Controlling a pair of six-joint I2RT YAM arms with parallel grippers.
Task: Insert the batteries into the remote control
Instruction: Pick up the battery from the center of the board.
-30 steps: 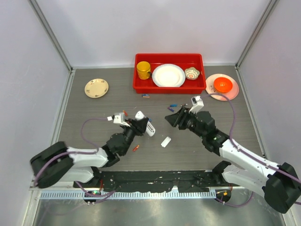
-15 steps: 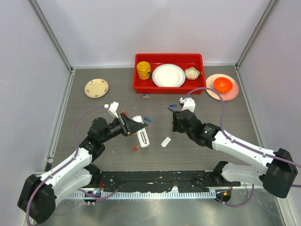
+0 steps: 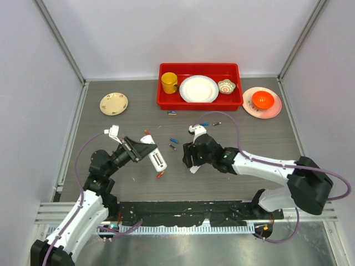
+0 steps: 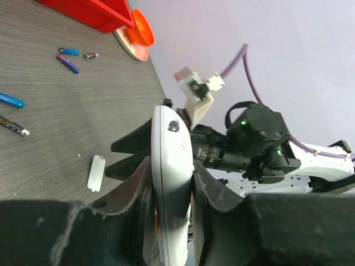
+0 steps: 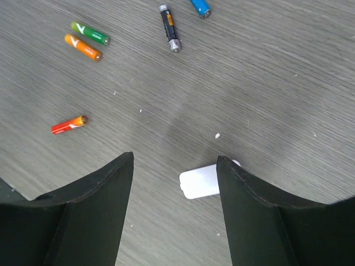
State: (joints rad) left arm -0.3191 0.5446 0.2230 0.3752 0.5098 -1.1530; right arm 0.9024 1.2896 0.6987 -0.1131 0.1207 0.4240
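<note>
My left gripper [image 3: 144, 153] is shut on the white remote control [image 3: 157, 160] and holds it above the table, edge-on in the left wrist view [image 4: 172, 138]. My right gripper [image 3: 188, 157] is open and points down, its jaws standing either side of a small plain white block [image 5: 202, 181] on the table, without touching it. Batteries lie loose: a red-orange one [image 5: 69, 124], a green one [image 5: 90, 32], an orange one [image 5: 83, 47], a black one [image 5: 169, 27] and a blue one [image 5: 199, 8]. More lie farther back [image 3: 204, 123].
A red tray [image 3: 163, 101] with a yellow cup, a white plate and a small bowl stands at the back. A pink plate with an orange bowl [image 3: 263, 100] is to its right. A patterned saucer [image 3: 113, 103] is at the back left.
My left arm has drawn back to the left and toward the near edge with the remote. My right gripper has moved left and down over the white block.
</note>
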